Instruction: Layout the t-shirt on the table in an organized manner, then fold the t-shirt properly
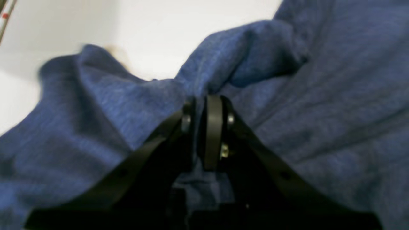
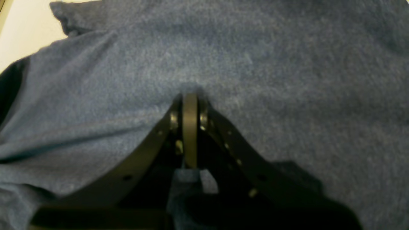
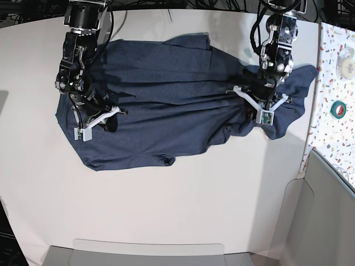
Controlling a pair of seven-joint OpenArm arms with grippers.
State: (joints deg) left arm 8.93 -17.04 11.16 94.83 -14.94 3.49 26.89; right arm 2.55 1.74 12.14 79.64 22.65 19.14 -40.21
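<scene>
The dark blue t-shirt (image 3: 166, 105) lies spread plain side up across the far half of the white table (image 3: 183, 199), with creases running toward its right end. In the left wrist view my left gripper (image 1: 201, 102) is shut on a bunched ridge of the t-shirt (image 1: 319, 111), and cloth shows between its fingers. In the right wrist view my right gripper (image 2: 189, 95) is shut on the t-shirt (image 2: 271, 64), pressed down into flat fabric. In the base view the left arm holds the shirt's right end and the right arm its left end.
A speckled strip (image 3: 333, 133) runs along the table's right edge, carrying a green tape roll (image 3: 339, 108) and a white roll (image 3: 348, 65). A grey box (image 3: 333, 221) stands at the near right and a grey tray edge (image 3: 150, 252) at the front.
</scene>
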